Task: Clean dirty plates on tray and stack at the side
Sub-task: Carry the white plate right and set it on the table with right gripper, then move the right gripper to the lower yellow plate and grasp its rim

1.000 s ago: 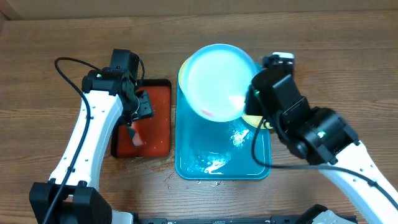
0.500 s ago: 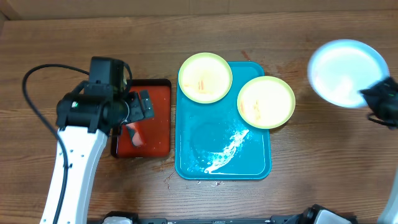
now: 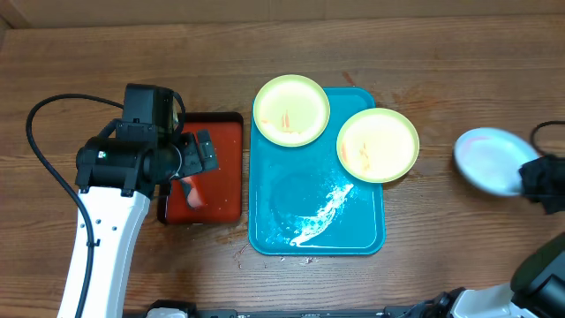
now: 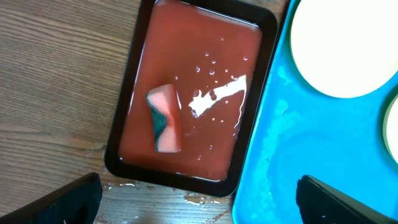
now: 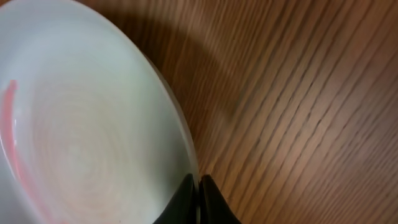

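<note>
Left tool (image 4: 199, 204) gapes wide and holds nothing above the black-rimmed tray (image 4: 121, 134). The left wrist view shows a sponge (image 4: 164, 118) lying in it. Right tool (image 5: 198, 199) pinches the held plate (image 5: 81, 124) by its rim at the overhead's right edge, over the tabletop (image 5: 298, 93). The left plate (image 3: 291, 109) overlaps the top edge of the turquoise tray (image 3: 362, 225), the right plate its right edge. The right wrist view shows the held plate's pink streak.

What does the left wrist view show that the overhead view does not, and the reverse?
Only the left wrist view: small water drops on the red floor of the black-rimmed tray. Only the overhead view: the third plate, off the turquoise tray, gripped at its rim by the right pincer; also a foam streak in that tray's middle. Both: the black-rimmed tray, the sponge in it, the turquoise tray and the plate at its top left corner.
</note>
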You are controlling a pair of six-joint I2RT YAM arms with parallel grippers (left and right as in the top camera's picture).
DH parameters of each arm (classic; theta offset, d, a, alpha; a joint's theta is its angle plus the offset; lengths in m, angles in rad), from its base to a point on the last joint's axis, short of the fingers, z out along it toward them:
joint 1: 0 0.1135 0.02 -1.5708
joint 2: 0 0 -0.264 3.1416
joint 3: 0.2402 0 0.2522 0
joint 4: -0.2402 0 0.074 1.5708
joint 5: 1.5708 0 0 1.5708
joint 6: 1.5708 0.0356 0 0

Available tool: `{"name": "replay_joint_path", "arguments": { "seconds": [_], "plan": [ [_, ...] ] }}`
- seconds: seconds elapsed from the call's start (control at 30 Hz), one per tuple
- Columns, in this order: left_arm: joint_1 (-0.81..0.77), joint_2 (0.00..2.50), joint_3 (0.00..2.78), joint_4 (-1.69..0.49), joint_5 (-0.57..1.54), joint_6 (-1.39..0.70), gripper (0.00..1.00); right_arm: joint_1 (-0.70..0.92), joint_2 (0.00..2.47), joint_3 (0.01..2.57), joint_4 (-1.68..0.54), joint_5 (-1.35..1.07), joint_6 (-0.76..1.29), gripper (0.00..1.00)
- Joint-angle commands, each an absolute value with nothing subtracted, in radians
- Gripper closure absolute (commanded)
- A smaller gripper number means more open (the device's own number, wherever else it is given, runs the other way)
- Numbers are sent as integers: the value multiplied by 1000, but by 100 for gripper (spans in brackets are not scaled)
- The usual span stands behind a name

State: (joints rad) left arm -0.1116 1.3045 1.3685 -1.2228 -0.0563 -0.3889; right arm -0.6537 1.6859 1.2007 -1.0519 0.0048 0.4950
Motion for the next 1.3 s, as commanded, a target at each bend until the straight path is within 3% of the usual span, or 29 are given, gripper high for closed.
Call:
{"name": "replay_joint_path", "arguments": {
  "seconds": [0.0,0.23,0.27,0.33,0.4,0.53,0.73,0.93,1.1,1.27],
  "plan": [
    [-117,1303,1386,-1219,-59,-382,0,-579,1684,1090,-1005,59,529,96],
    [-117,1303,1386,-1218,-59,-382,0,-410,1684,896,-902,99,589,96],
    [-117,1303,1386,-1218,-59,-381,0,-392,1684,894,-910,118,607,90],
    [-117,1303,1386,-1219,-59,-381,0,-361,1674,908,-937,139,633,67],
    [-117,1303,1386,-1220,-59,-381,0,-346,1650,938,-965,138,633,60],
    [-117,1303,1386,-1219,-57,-382,0,-323,1577,1021,-1008,84,538,57],
    [-117,1303,1386,-1219,-52,-381,0,-256,1518,1060,-879,-274,223,55],
    [-117,1303,1386,-1230,-52,-381,0,-138,1572,1030,-675,-183,208,42],
    [-117,1304,1386,-1230,-52,-381,0,-90,1655,1029,-579,-158,208,43],
    [-117,1304,1386,-1232,-51,-381,0,-80,1755,1029,-557,-157,209,55]
  ]
}}
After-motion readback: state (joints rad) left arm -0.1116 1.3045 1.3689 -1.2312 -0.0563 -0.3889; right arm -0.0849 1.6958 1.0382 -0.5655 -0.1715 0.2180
